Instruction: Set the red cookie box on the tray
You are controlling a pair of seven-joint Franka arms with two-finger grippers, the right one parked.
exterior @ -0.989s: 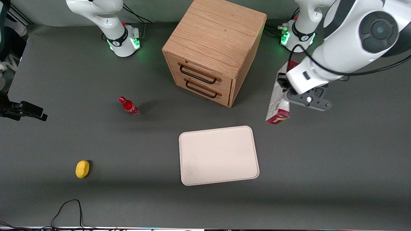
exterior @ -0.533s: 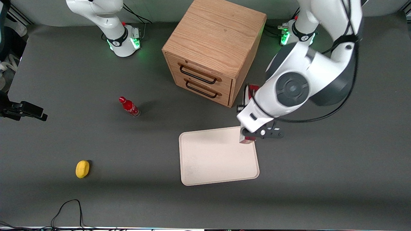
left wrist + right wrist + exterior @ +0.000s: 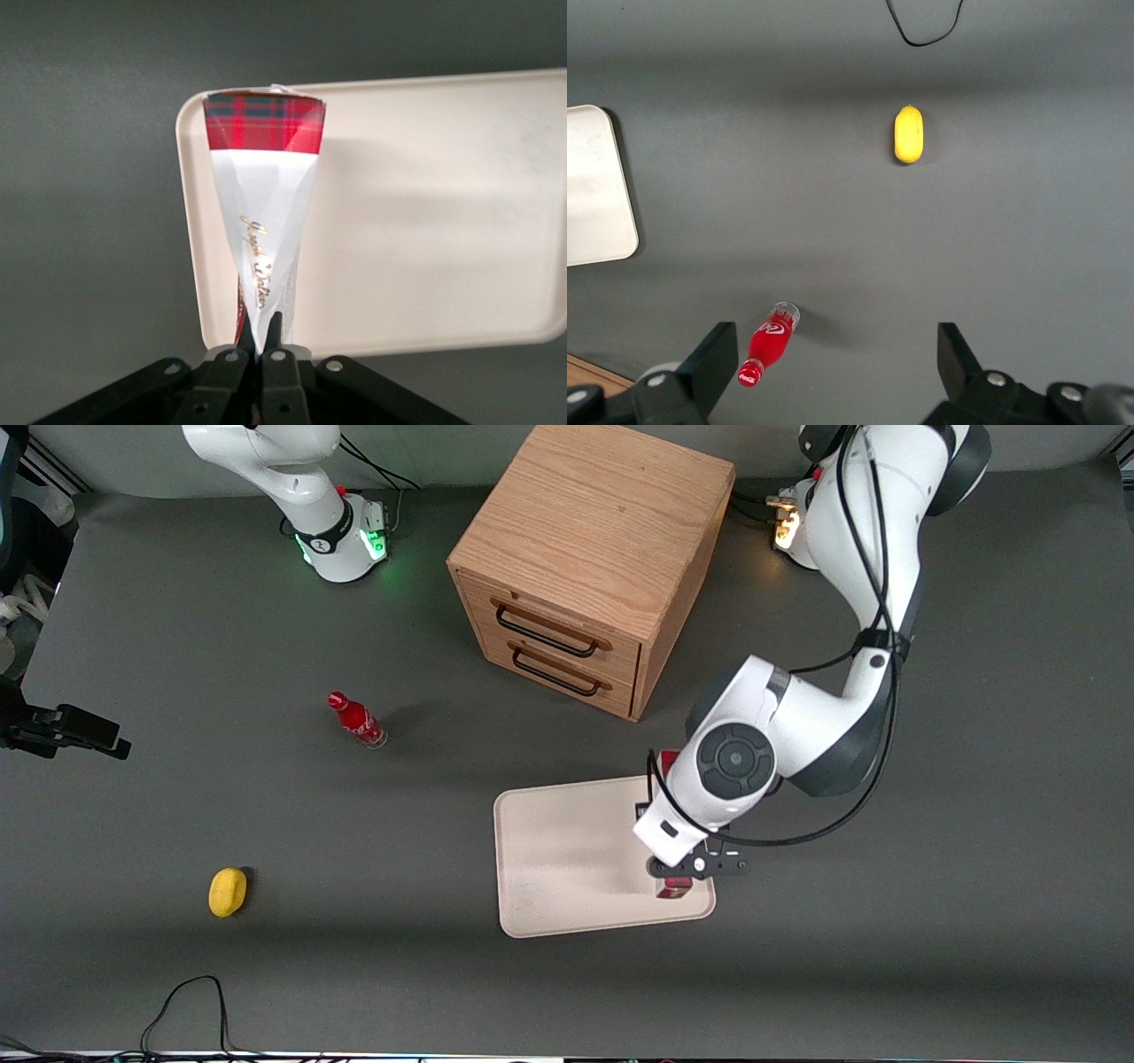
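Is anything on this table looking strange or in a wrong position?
Nothing stands out. The tool holds the red cookie box over the tray; the small red bottle, the yellow object and the wooden drawer cabinet look undisturbed.

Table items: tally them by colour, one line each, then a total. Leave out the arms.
Red: 2, the box held shut in the gripper over the tray, and the bottle.
Cream: 1, the tray.
Yellow: 1, the lemon.
Wood brown: 1, the cabinet.
Total: 5.
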